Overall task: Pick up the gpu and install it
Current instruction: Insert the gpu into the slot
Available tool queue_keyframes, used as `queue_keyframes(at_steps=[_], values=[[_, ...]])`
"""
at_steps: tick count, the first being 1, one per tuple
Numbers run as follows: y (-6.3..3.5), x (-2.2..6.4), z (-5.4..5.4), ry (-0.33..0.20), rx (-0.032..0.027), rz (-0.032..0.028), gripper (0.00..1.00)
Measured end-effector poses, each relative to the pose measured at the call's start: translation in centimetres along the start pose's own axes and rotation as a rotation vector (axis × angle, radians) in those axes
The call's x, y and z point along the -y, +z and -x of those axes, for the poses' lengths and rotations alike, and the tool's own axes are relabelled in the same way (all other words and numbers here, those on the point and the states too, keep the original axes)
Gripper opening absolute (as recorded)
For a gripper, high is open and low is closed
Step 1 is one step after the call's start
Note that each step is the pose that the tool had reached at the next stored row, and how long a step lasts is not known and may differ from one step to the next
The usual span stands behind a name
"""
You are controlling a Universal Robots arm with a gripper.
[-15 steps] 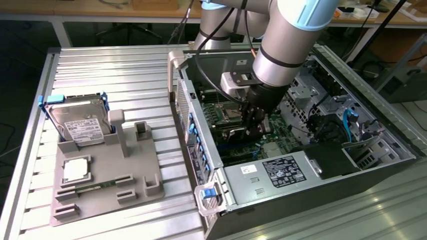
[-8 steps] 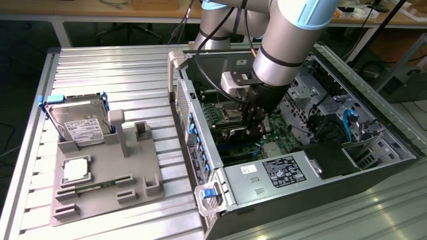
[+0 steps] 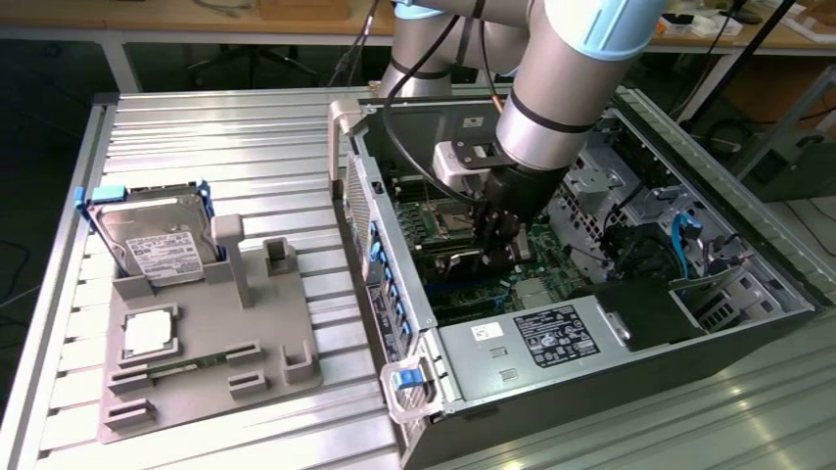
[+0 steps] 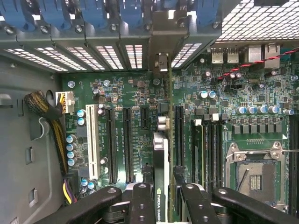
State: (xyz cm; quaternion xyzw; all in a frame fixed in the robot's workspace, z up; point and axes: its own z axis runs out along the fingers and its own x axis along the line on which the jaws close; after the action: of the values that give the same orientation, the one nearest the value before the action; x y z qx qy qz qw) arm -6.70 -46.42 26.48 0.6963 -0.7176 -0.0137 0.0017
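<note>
The black two-finger gripper (image 4: 161, 186) is found clenched on the gpu (image 4: 160, 154), a thin dark card with a silver metal bracket and white lettering on its edge. The card is seen edge-on, pinched between the black padded fingers (image 4: 141, 203), one on each face. From the grip it runs out lengthwise ahead of the gripper, and its bracket end reaches the perforated rear slot openings of the case.

The card is held over the green motherboard (image 4: 131, 93), parallel to and just beside a long black expansion slot (image 4: 179, 135). Whether its edge is seated cannot be told.

In the exterior view, the grey-and-blue robot arm (image 3: 562, 88) is lowered into the open dark metal computer case (image 3: 731, 323), gripper down near the board. At 9 o'clock from the case, a grey moulded holder tray (image 3: 196, 392) rests on the ribbed aluminium table (image 3: 222, 137). A silver hard drive with a white label (image 3: 155, 240) and a narrow green RAM stick (image 3: 183, 369) are held in that tray, well apart from the gripper.
</note>
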Motion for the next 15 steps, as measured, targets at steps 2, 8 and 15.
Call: queue_keyframes(at_steps=[2,8,15], values=[[0.00,0.00,0.00,0.000,0.0000,0.0000,0.27],[-0.08,0.00,-0.01,0.000,0.0001,0.0000,0.27],[-0.10,0.00,-0.09,0.000,-0.0002,0.0001,0.27]])
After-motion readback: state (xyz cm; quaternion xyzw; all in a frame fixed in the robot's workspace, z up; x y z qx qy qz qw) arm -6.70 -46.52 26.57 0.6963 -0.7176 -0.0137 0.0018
